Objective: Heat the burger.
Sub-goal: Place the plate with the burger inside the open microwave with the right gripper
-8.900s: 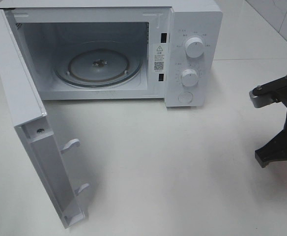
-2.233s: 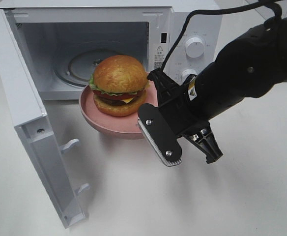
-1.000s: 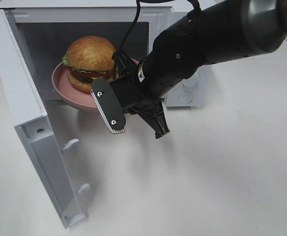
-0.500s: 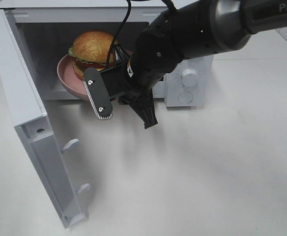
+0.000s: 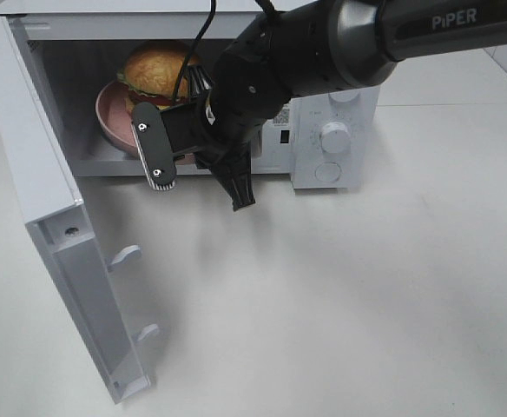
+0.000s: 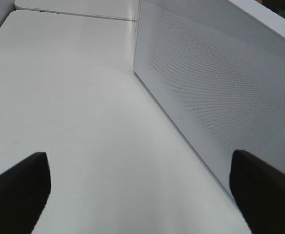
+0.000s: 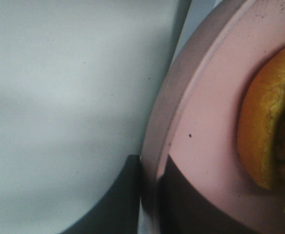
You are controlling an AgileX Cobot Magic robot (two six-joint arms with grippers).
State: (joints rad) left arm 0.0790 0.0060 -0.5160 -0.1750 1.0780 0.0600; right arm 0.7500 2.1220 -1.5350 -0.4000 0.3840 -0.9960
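The burger [image 5: 154,68], with a golden-brown bun, sits on a round pink plate [image 5: 113,115] inside the cavity of the open white microwave [image 5: 345,95]. My right gripper [image 7: 150,168] is shut on the plate's rim, one finger [image 7: 123,195] below and one above. In the exterior high view its fingers are visible below the black arm [image 5: 271,78]. The right wrist view shows the plate [image 7: 206,122] and the bun's edge [image 7: 262,126] close up. My left gripper [image 6: 140,195] is open and empty beside the outer face of the microwave door [image 6: 215,87].
The microwave door [image 5: 54,217] stands wide open at the left, reaching toward the table's front. Two white knobs [image 5: 333,137] and a button are on the microwave's right panel. White table [image 5: 340,304] spreads in front of and right of the microwave.
My right arm has carried the plate with the burger back and left, from just outside the microwave opening into the cavity. The left gripper shows no change.
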